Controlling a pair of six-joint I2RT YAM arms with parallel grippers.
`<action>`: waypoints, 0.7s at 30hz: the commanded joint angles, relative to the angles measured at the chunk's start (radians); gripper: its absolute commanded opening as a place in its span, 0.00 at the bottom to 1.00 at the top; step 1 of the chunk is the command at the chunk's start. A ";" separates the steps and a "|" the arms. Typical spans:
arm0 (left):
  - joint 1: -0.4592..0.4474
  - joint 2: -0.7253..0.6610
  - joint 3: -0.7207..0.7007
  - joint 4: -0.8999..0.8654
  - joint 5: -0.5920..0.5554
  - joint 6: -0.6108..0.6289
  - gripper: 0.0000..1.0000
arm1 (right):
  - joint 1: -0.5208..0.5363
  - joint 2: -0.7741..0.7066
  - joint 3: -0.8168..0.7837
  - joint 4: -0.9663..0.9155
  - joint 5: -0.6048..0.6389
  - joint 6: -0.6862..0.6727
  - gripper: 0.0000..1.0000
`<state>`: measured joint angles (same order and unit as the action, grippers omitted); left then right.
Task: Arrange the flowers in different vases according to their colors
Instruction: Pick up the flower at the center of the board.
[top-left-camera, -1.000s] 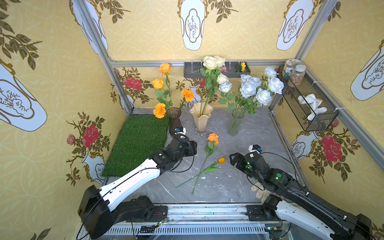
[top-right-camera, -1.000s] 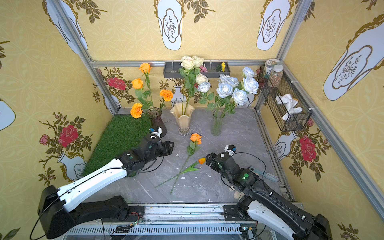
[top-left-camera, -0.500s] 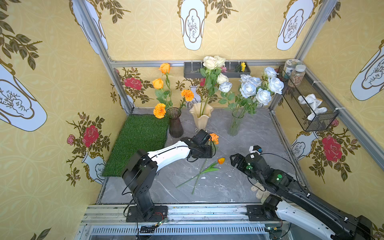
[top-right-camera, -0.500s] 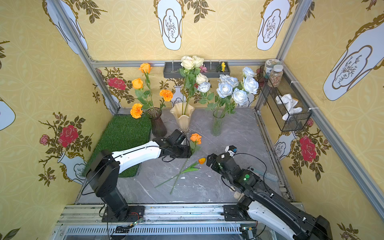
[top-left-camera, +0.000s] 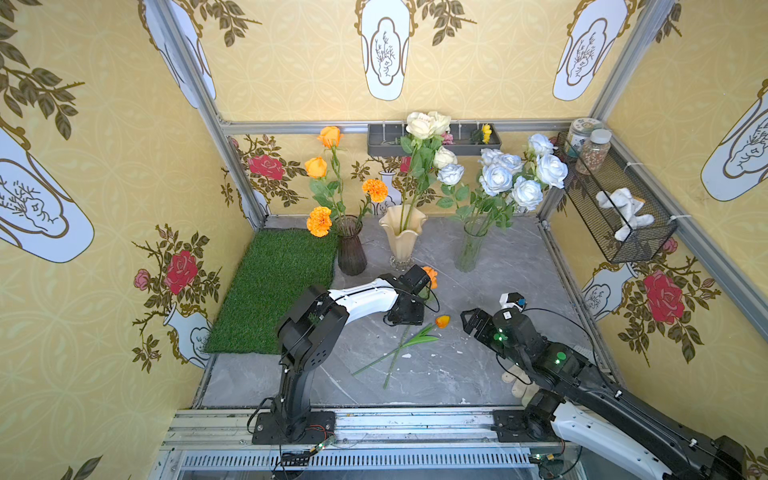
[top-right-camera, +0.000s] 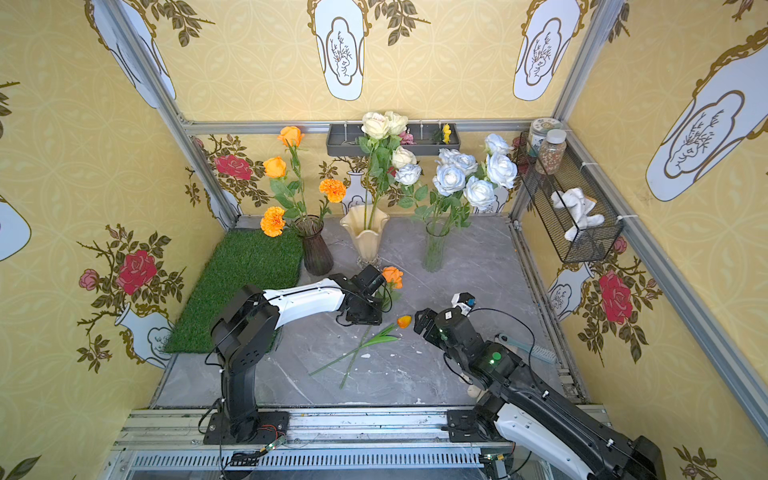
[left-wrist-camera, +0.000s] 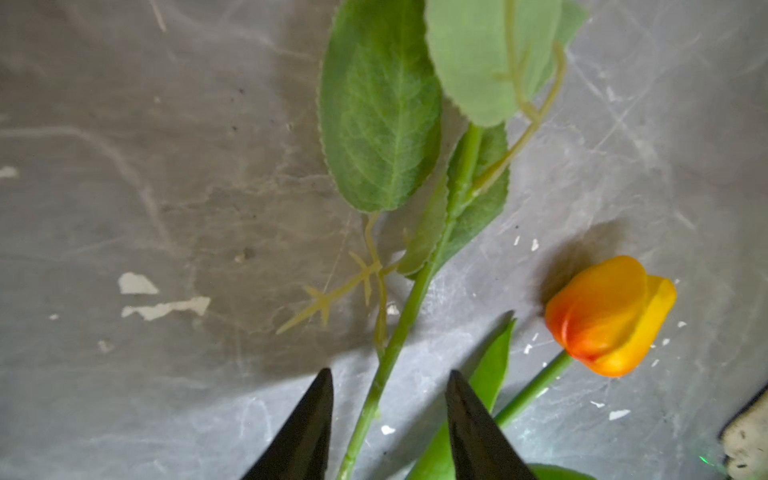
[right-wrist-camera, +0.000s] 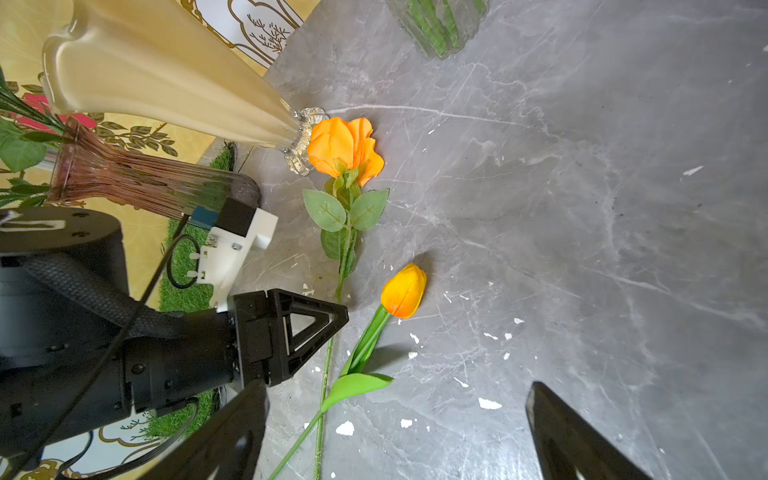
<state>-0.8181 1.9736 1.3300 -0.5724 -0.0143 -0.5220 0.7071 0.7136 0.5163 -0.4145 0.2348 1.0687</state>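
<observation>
Three vases in a row at the back of the table (top-left-camera: 498, 286): purple vase (top-left-camera: 351, 253) holds two orange roses (top-left-camera: 330, 136) and two marigolds (top-left-camera: 375, 190), upright; cream vase (top-left-camera: 402, 239) holds three cream roses (top-left-camera: 419, 124); clear vase (top-left-camera: 470, 249) holds blue-white roses (top-left-camera: 495, 179), at least five, heads overlap so exact count unclear; one more pale head (top-left-camera: 451, 173) sits between the two bunches, can't tell which vase its stem is in. Two flowers lie flat on the table in front of the vases, stems crossing: loose rose (top-left-camera: 430, 276), orange, head just beside the cream vase's foot, long axis back to front, stem end toward the front edge; tulip (top-left-camera: 442, 321), orange-yellow, head pointing at the right gripper (top-left-camera: 473, 323), stem slanting front-left. Left gripper (left-wrist-camera: 389, 376) points down over the loose rose, claw apart and straddling its stem below the leaves, gap on each side, nothing clamped. Right gripper raised near the tulip head, claw wide apart, holding nothing. Grass mat (top-left-camera: 274, 291) lies left of the purple vase. Wall tray (top-left-camera: 432, 148) has small pink and yellow flowers; wire basket (top-left-camera: 619, 216) on the right wall has two jars (top-left-camera: 594, 149) and a white object
</observation>
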 joint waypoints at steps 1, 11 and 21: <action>-0.008 0.025 0.012 -0.027 -0.033 0.014 0.43 | 0.000 -0.009 -0.006 0.040 -0.001 -0.004 0.97; -0.070 0.107 0.131 -0.145 -0.167 0.022 0.29 | 0.000 -0.025 -0.010 0.034 0.000 -0.003 0.97; -0.137 0.112 0.217 -0.205 -0.349 0.050 0.09 | -0.002 -0.046 -0.020 0.032 0.004 0.004 0.97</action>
<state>-0.9550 2.0956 1.5425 -0.7559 -0.2852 -0.4828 0.7055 0.6716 0.4995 -0.4133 0.2344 1.0691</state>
